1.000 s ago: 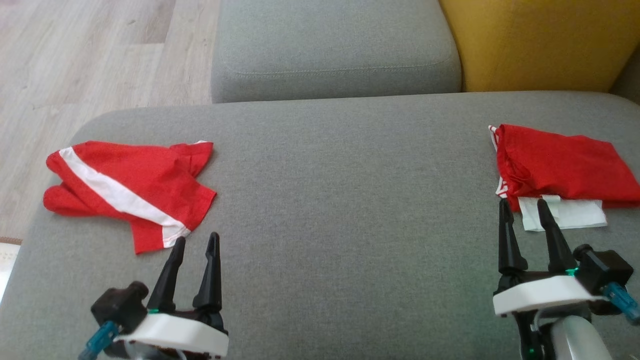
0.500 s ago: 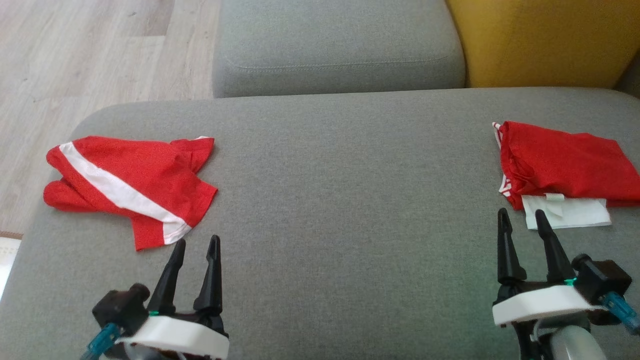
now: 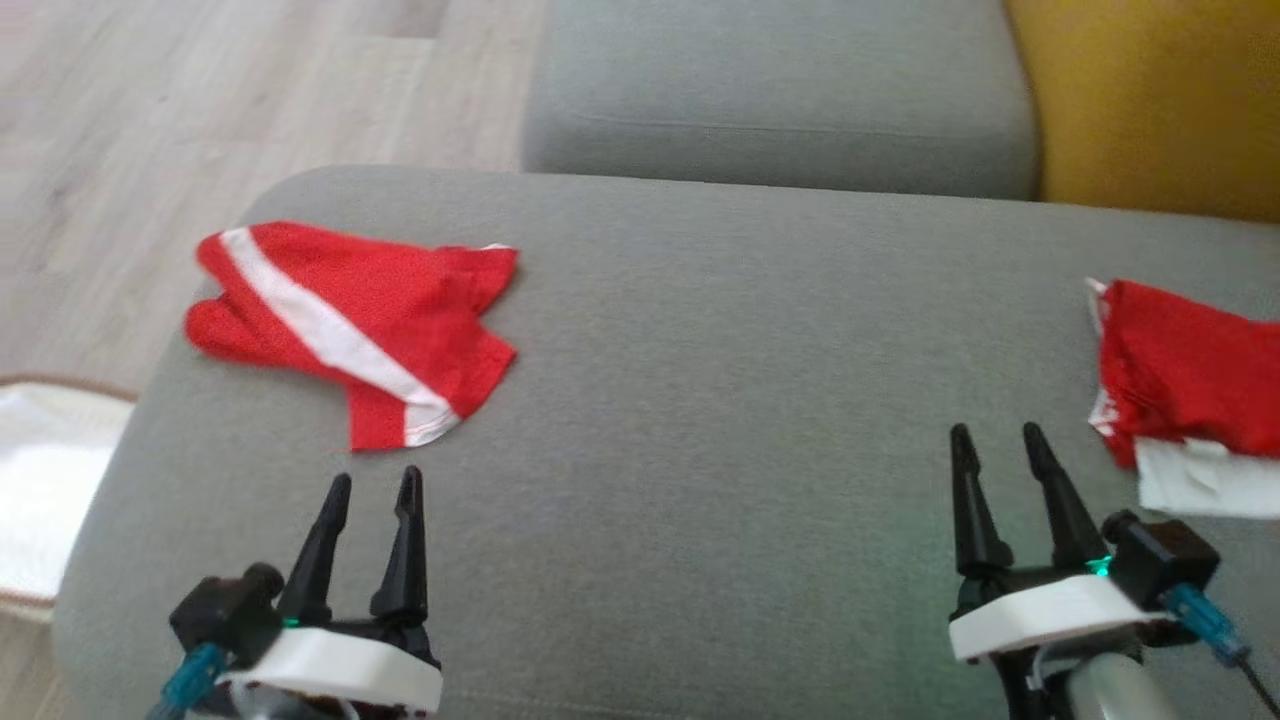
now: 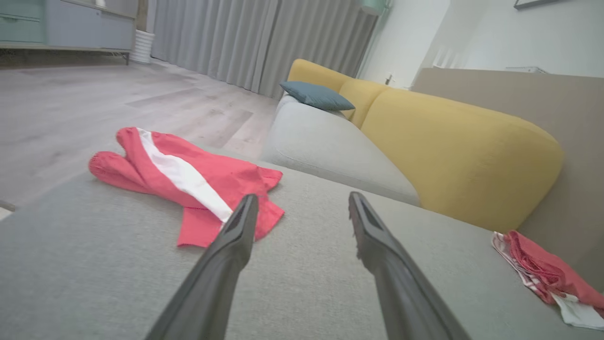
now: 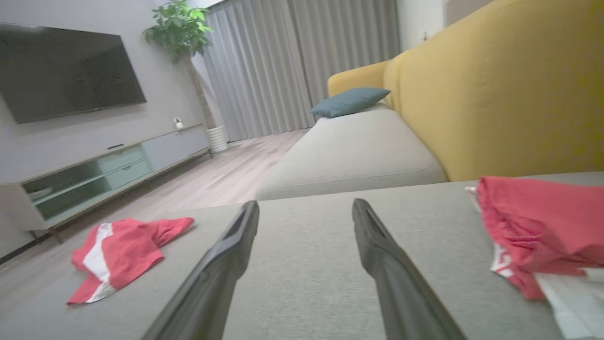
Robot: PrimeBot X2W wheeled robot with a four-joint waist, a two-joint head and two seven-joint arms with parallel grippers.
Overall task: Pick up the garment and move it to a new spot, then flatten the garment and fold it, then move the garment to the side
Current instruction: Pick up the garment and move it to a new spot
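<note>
Since the crumpled red garment (image 3: pixel 360 320) lies at the left end of the grey cushion (image 3: pixel 720 400), its white stripe slanting from far left toward near right, it is just ahead of the left gripper (image 3: pixel 374 478), which is spread and empty. The right gripper (image 3: pixel 995 432), also spread and empty, is well apart from it, beside a folded red cloth (image 3: pixel 1190 380).

Left garment (image 3: pixel 360 325): laid on the near cushion (image 3: pixel 700 400), far left, just beyond the left claw (image 3: pixel 376 478).
Right garment (image 3: pixel 1190 375): laid at the cushion's right edge, just right of the right claw (image 3: pixel 997 430).
Far cushion (image 3: pixel 780 90): set behind; floor (image 3: pixel 200 90) to the left.
</note>
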